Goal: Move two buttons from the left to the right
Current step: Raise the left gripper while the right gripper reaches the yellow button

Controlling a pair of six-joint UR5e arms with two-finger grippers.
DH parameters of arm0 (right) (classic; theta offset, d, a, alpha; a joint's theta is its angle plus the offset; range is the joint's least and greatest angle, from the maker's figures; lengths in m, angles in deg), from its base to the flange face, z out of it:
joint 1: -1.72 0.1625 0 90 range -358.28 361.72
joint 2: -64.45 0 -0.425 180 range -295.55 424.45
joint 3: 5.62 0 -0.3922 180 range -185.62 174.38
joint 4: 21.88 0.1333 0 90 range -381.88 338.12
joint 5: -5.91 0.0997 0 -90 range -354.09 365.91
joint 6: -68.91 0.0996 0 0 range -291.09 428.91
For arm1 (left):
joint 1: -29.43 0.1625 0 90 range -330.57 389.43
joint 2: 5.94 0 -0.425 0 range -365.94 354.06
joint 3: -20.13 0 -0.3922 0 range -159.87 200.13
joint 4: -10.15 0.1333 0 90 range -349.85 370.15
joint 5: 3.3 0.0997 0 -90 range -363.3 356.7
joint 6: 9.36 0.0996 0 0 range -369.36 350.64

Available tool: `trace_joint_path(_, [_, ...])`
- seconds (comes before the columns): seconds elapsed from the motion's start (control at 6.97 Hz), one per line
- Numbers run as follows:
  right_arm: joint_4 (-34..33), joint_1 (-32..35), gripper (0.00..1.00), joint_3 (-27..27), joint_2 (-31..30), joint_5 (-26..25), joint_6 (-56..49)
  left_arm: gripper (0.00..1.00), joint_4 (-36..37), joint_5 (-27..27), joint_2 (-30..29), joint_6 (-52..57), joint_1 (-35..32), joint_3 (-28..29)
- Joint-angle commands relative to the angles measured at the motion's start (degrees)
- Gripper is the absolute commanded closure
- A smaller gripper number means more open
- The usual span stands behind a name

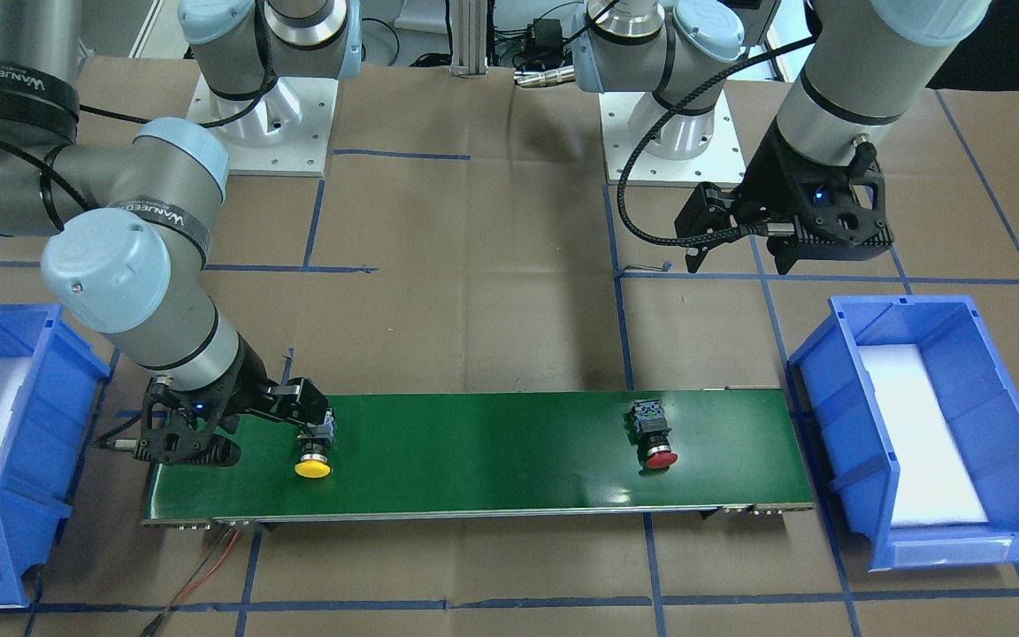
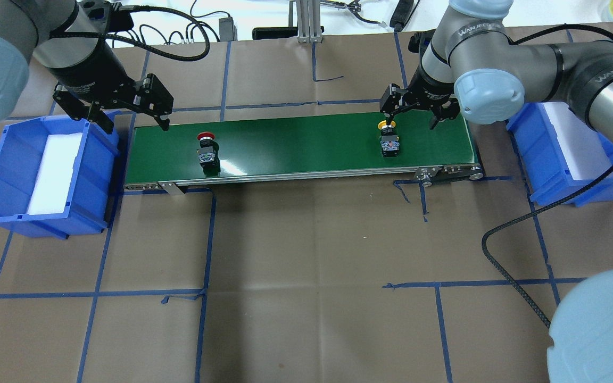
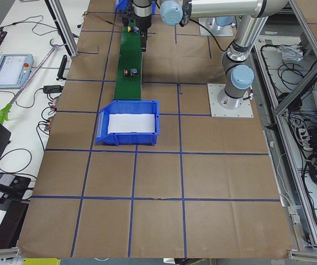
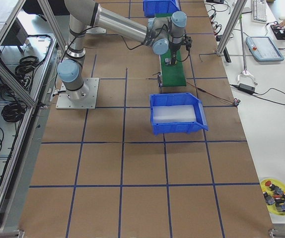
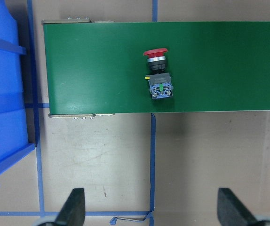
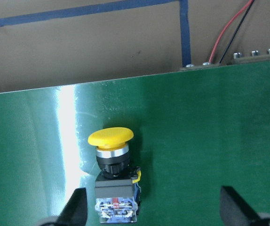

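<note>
1. Front-facing view: the yellow button (image 1: 313,447) lies on its side at the lower-left end of the green belt (image 1: 492,442). The right gripper (image 1: 272,423) is down at it, one finger right by the body. The red button (image 1: 654,435) lies on the belt, right of centre. The left gripper (image 1: 739,261) hangs upper right, off the belt, holding nothing.
2. Overhead: the right gripper's jaws are spread wide at the belt's right end. The yellow one sits by the finger on the frame's left, not centred. A blue bin (image 2: 538,170) stands just past that end.
3. Side views: way too small to judge either gripper, so can't tell anything there.
4. Left wrist cam: fingers (image 5: 74,209) are wide apart at the bottom edge with nothing between them. The red button is upper middle, on the belt.
5. Right wrist cam: jaws are wide open and grip nothing. The yellow button is at lower left, close to one finger (image 6: 76,209).
6. My read: this is the pickup of the yellow one, and neither button is binned yet. The next move calls for sliding sideways to centre the jaws on the boxy body, then closing, lifting and carrying it to that bin.
</note>
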Motion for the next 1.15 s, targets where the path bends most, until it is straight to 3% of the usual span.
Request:
trace_joint_path(0.0, [-0.1,0.0,0.00,0.0,1.5,-1.6,0.0,0.00,0.1,0.0,1.0,0.0,-0.1,-1.2])
trace_joint_path(0.57, [-0.5,0.0,0.04,0.0,4.3,-1.7,-0.1,0.00,0.8,1.4,1.2,-0.1,-0.1,-1.7])
trace_joint_path(0.86, [0.0,0.0,0.49,0.0,4.7,-3.5,-0.8,0.00,0.9,1.4,1.1,-0.1,-0.1,-1.6])
trace_joint_path(1.0, [0.0,0.0,0.87,0.1,4.5,-3.5,-1.1,0.00,1.0,1.3,1.1,-0.1,-0.1,-1.5])
